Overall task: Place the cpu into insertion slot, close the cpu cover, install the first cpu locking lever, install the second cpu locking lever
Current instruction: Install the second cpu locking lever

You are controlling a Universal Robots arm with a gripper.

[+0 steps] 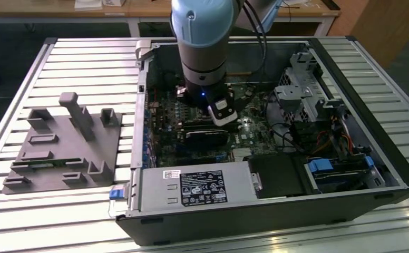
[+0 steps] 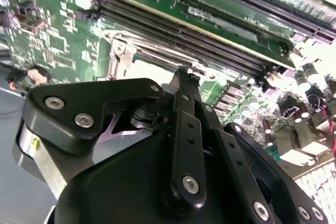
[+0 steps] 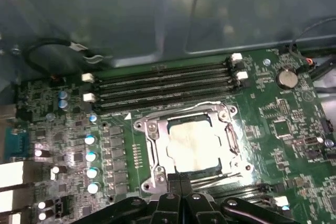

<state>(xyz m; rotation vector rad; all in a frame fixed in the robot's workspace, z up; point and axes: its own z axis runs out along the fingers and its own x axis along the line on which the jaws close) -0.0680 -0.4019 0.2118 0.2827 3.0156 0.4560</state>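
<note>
Sitting in the insertion slot (image 3: 191,148), the cpu (image 3: 193,142) shows a pale, silvery-tan square top with faint smudges, framed by the cpu cover (image 3: 157,140), a thin silvery metal frame lying flat around it with screw heads at its corners. One cpu, one cover and one socket can be counted on the green motherboard (image 3: 294,124). Four long black memory slots (image 3: 163,85) run side by side just beyond the socket, with white clips at their ends, and one round silver coin battery (image 3: 286,77) lies toward the board's corner. A row of blue-topped capacitors (image 3: 90,156) stands along the board's other side.

In the first wrist view the claw (image 3: 181,182) has its two black fingers pressed together with no gap, closed on nothing that can be seen, their tips right at the socket's near edge. In the exterior view the single arm (image 1: 201,47) reaches down into the open computer case (image 1: 261,211), which lies on the slatted surface (image 1: 85,58) beside one grey fixture block (image 1: 60,147).
</note>
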